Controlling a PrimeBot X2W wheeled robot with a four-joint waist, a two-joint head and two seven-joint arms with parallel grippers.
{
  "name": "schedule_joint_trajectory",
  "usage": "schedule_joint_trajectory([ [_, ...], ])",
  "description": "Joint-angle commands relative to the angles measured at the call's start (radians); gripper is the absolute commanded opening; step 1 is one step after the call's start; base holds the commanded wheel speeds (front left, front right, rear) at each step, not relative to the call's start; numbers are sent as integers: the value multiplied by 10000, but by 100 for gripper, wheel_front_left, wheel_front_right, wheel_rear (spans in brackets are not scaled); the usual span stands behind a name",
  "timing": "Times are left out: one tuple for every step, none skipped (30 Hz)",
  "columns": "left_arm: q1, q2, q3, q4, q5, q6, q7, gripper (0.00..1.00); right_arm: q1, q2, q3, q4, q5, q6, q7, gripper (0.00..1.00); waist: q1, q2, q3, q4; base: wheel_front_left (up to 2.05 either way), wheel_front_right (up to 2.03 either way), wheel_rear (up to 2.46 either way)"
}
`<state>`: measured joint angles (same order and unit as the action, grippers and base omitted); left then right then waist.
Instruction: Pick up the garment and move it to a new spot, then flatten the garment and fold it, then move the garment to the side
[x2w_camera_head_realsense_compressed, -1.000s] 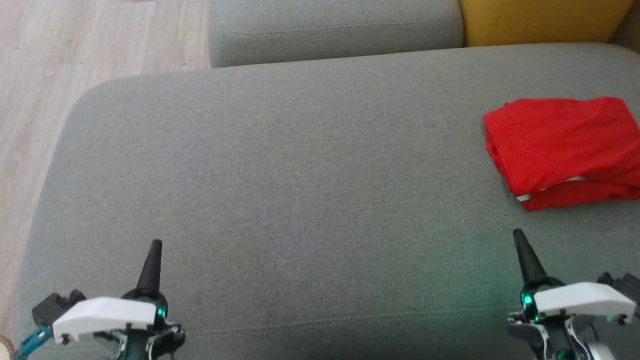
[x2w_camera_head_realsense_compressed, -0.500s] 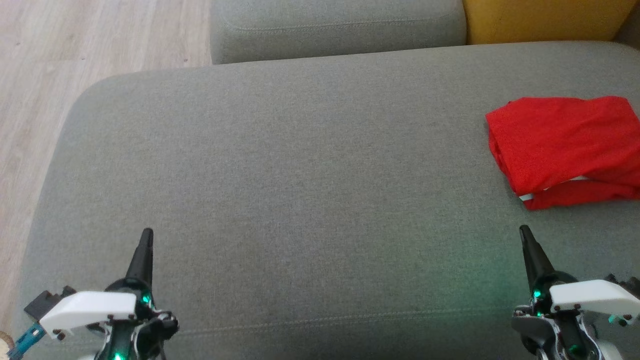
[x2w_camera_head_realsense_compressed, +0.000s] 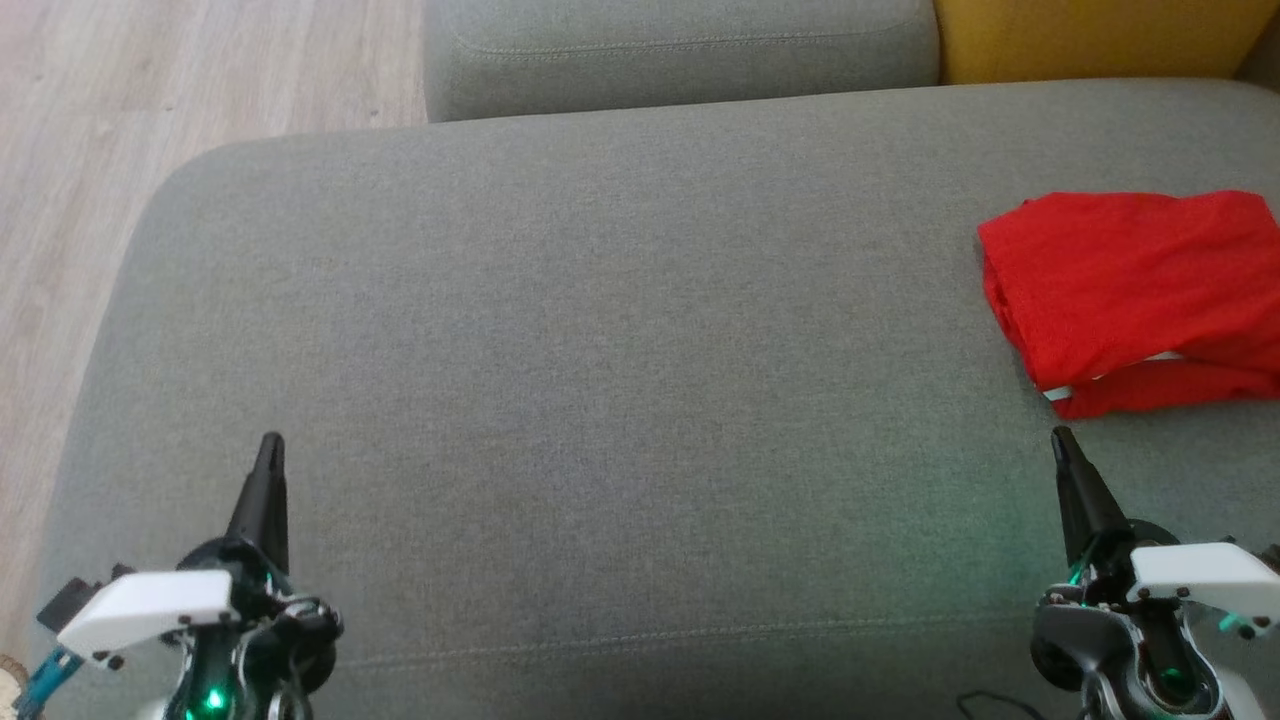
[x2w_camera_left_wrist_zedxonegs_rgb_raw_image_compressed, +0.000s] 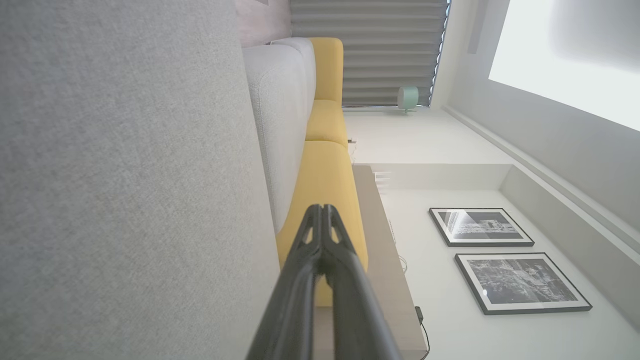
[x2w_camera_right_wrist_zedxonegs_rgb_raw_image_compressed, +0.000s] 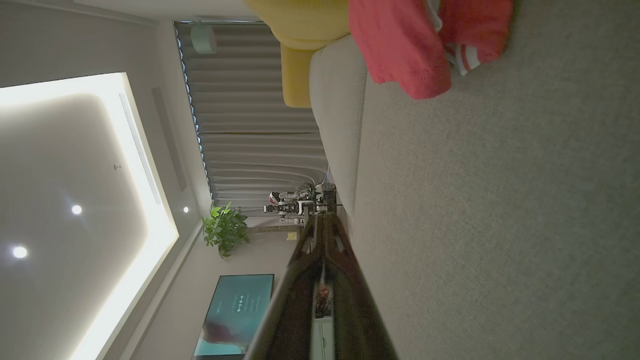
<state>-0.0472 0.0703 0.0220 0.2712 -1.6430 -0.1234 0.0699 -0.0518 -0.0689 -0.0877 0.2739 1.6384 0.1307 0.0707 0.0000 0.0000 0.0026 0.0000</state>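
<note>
The garment (x2w_camera_head_realsense_compressed: 1135, 290) is a red piece of clothing with a white stripe at one edge, lying folded on the right side of the grey sofa seat (x2w_camera_head_realsense_compressed: 600, 330); the right wrist view shows it too (x2w_camera_right_wrist_zedxonegs_rgb_raw_image_compressed: 405, 45), at the top. My left gripper (x2w_camera_head_realsense_compressed: 270, 445) hovers over the seat's lower left, shut and empty, its fingers pressed together in the left wrist view (x2w_camera_left_wrist_zedxonegs_rgb_raw_image_compressed: 322, 210). My right gripper (x2w_camera_head_realsense_compressed: 1060, 438) is shut and empty at the lower right, its tip a short way in front of the garment's near edge and apart from it.
A second grey cushion (x2w_camera_head_realsense_compressed: 680, 50) and a yellow one (x2w_camera_head_realsense_compressed: 1090, 35) lie beyond the seat. Wooden floor (x2w_camera_head_realsense_compressed: 90, 150) runs along the left. The wrist views show curtains, a plant (x2w_camera_right_wrist_zedxonegs_rgb_raw_image_compressed: 225, 227), framed pictures (x2w_camera_left_wrist_zedxonegs_rgb_raw_image_compressed: 500, 255) and a screen.
Both grippers' tips have shifted a little up the head view. The whole picture has drifted slightly, so the camera moved. The garment lies as before.
</note>
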Motion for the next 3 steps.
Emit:
schedule_joint_trajectory([
  [-587, 144, 445, -271, -53, -73, 53, 0, -540, -132, 179, -306, 70, 0, 72, 0, 0, 0, -1, 0, 0, 0, 0],
  [-587, 140, 449, -271, -49, -73, 57, 0, -540, -129, 174, -305, 67, 0, 76, 0, 0, 0, -1, 0, 0, 0, 0],
  [-587, 137, 454, -270, -45, -73, 61, 0, -541, -126, 170, -305, 63, 0, 79, 0, 0, 0, -1, 0, 0, 0, 0],
])
